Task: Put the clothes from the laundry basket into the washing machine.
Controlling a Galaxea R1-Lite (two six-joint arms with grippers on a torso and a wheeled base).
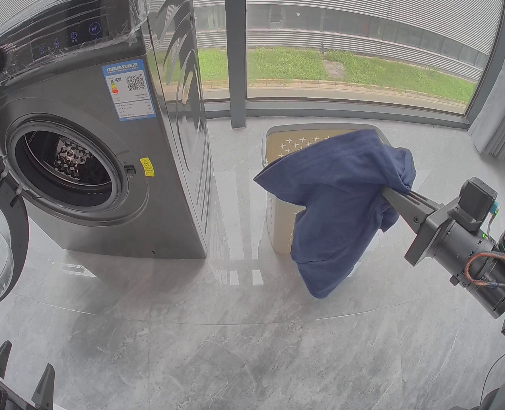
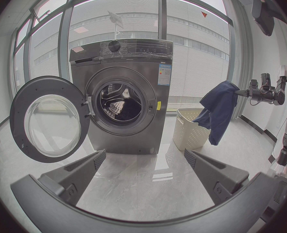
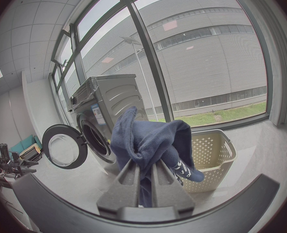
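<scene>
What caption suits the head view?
Right gripper holds a blue shirt up near the laundry basket; washing machine door open.

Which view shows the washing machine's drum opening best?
Left wrist view: it faces the drum opening head-on, with the door swung open and the inside visible. Head view shows it obliquely from above. Right wrist view shows it nearly edge-on, beside the blue shirt in the right pincer.

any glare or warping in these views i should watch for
Head view: daylight from the window glares off the glossy floor beside the washer, whose side mirrors it. Left wrist view: fisheye bows the window, corners go dark. Right wrist view: same bowing; the shirt in the right tool blocks part of the basket.
</scene>
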